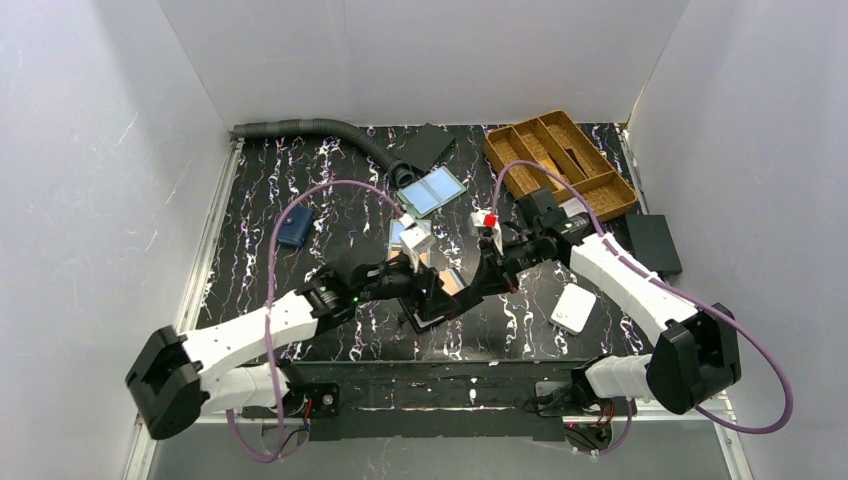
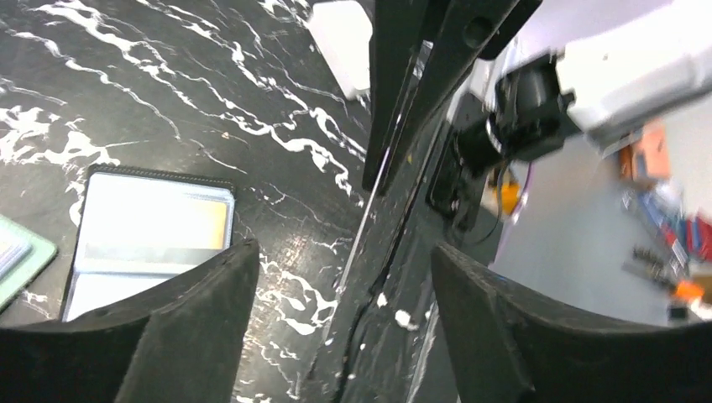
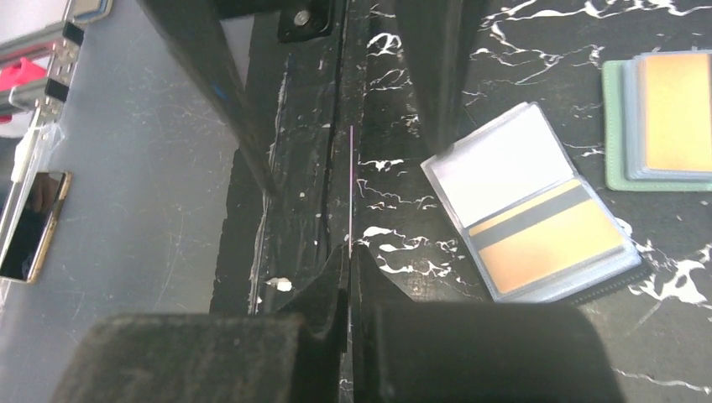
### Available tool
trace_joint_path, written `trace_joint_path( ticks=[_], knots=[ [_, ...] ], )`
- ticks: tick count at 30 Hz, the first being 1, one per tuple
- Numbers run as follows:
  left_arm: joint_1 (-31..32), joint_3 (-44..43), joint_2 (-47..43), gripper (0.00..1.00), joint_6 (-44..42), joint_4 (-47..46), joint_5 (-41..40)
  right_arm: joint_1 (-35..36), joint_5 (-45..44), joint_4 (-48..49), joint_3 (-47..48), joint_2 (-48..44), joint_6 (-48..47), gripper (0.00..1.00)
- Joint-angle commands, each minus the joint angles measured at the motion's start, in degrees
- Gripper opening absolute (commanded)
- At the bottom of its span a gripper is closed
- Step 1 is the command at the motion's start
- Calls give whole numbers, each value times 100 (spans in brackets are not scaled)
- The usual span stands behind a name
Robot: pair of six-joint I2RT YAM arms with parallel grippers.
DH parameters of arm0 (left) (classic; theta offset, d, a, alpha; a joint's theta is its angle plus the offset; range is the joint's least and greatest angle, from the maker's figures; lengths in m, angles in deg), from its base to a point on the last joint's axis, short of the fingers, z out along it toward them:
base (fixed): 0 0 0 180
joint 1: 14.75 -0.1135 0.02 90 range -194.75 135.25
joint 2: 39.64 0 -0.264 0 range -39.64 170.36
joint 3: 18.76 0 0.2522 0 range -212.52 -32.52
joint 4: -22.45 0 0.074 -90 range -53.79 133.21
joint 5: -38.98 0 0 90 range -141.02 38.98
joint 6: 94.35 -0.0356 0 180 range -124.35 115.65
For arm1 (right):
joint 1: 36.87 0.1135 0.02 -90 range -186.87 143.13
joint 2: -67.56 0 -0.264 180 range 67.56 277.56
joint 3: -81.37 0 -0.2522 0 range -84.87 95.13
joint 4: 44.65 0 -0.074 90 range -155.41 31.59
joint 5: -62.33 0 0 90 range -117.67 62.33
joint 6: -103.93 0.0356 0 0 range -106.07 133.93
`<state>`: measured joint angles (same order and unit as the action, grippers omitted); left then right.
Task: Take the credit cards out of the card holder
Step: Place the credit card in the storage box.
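Right fingers (image 3: 330, 281) pinch a thin card (image 3: 350, 180) edge-on, near the grey-green card holder (image 3: 613, 134). Both wrist views show left fingers (image 2: 201, 311) spread around it.

Open and flat on the black marbled table (image 3: 537, 50), a grey card holder (image 3: 491, 164) with two clear pockets, one pale, one showing an orange card (image 3: 546, 239) with a grey stripe; near it, a thin card (image 3: 350, 189), edge-on, pinched in the right gripper (image 3: 349, 252).

Two arms (image 1: 270, 325), two orange cards (image 3: 537, 239) in holders (image 3: 614, 126), one wooden tray (image 1: 560, 160), one navy wallet (image 1: 295, 228) — one white box (image 1: 573, 307).
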<state>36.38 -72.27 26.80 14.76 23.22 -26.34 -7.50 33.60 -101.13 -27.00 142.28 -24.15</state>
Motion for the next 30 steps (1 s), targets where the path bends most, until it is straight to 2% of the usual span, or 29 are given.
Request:
trace_joint_path(
  ticks=[1, 2, 4, 7, 8, 13, 22, 30],
  knots=[
    [-14, 554, -1155, 93, 793, -409, -1351, -458, 526, 507, -97, -388, 495, 1],
    [-33, 757, -1401, 98, 1039, -497, -1626, -611, 699, 846, -232, -484, 877, 1],
    [-119, 1113, -1826, 98, 1441, -733, -1794, -937, 1175, 2061, -651, -681, 2098, 1],
    [-246, 1618, -2186, 98, 2082, -1159, -1819, -1304, 1470, 5067, -1423, -951, 4866, 1],
    [-256, 1774, -2236, 98, 2309, -1349, -1826, -1376, 1395, 5522, -1506, -976, 5216, 1],
    [-268, 2352, -2059, 98, 3237, -2605, -1959, -1624, 697, 4568, -1017, -747, 5067, 1],
    [-313, 2095, -989, 98, 4054, -3247, -1816, -1653, 276, 5621, -1243, -478, 7126, 1],
    [-382, 1806, -239, 98, 4341, -3998, -1669, -1653, 268, 6140, -1527, -609, 7669, 1]
  ],
)
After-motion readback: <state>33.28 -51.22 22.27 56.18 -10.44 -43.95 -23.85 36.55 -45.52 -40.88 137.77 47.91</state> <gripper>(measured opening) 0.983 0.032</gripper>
